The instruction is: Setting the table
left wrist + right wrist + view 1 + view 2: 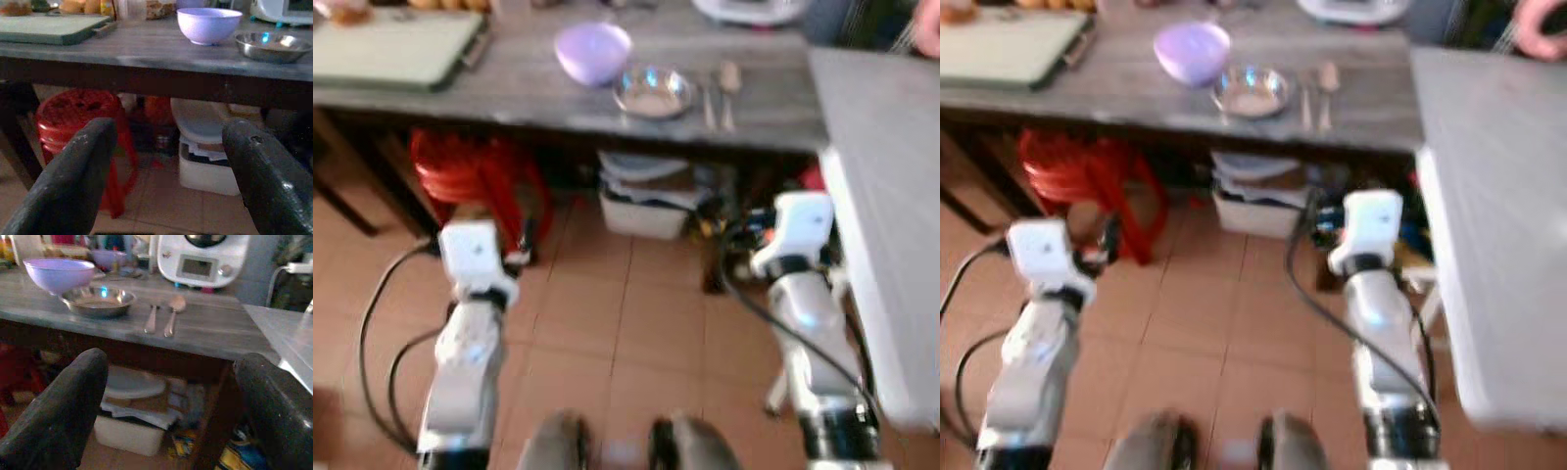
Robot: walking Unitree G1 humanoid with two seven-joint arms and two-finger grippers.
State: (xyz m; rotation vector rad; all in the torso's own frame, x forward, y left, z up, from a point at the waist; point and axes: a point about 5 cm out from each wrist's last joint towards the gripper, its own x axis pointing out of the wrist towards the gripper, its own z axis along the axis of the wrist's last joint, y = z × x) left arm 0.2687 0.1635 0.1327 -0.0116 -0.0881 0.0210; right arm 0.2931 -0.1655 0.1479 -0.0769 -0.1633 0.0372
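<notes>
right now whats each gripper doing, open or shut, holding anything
Left gripper: open, holding nothing, low before the table.
Right gripper: open, holding nothing, in front of the table edge near the spoon.

Floor's all terracotta tiles [607, 323] with dark grout. A long grey wood-grain table [538, 83] runs across, dark underneath, with a red plastic stool [475, 176] and a white storage box [646, 211] tucked under it. Second pale grey tabletop [891, 196] butts in on the right.
</notes>
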